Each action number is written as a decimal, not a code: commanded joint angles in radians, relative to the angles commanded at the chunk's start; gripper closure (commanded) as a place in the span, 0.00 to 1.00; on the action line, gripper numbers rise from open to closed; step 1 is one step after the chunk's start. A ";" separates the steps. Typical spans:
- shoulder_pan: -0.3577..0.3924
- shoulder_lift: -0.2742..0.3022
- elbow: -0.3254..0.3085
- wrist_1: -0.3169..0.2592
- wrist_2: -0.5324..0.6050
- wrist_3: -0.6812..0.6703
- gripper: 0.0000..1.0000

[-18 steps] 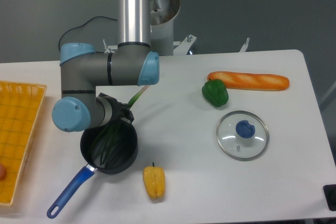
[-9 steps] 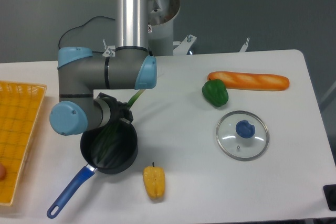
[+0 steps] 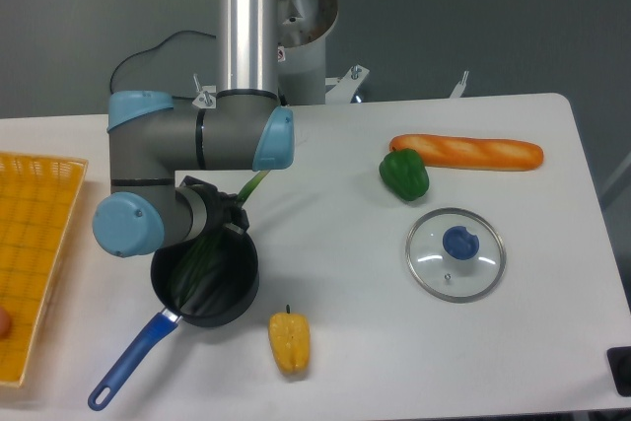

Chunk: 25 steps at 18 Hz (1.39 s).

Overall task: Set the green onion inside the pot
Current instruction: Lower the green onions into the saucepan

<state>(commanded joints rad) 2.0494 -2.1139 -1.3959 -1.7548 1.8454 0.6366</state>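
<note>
The green onion (image 3: 212, 253) was seen at the lower left of the frame, its leaves inside the pot (image 3: 205, 277) and its pale base slanting out over the rim. The tool (image 3: 222, 216) was partly hidden behind the wrist, but its fingers could be seen closed on the stalk. If released so, the long stalk could be levered out onto the table (image 3: 355, 342).

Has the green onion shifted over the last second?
Yes, slightly left: the green onion and the arm's wrist have edged left against the pot, which has not moved.

The arm (image 3: 187, 140) has grey tubular links, light-blue joint caps, a silver column and a black cable.
</note>
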 joint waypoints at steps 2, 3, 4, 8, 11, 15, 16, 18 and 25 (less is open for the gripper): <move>0.002 0.002 0.008 -0.015 -0.002 0.000 0.81; 0.005 0.002 0.014 -0.026 -0.002 0.000 0.81; 0.005 0.002 0.021 -0.038 -0.002 0.000 0.81; 0.006 0.002 0.041 -0.060 -0.003 -0.003 0.81; 0.008 -0.002 0.049 -0.061 -0.008 -0.031 0.81; 0.008 -0.011 0.058 -0.058 -0.011 -0.037 0.81; 0.008 -0.011 0.058 -0.057 -0.012 -0.037 0.81; 0.008 -0.014 0.058 -0.057 -0.020 -0.038 0.77; 0.008 -0.017 0.058 -0.055 -0.020 -0.038 0.71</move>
<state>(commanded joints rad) 2.0571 -2.1307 -1.3376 -1.8101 1.8254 0.5983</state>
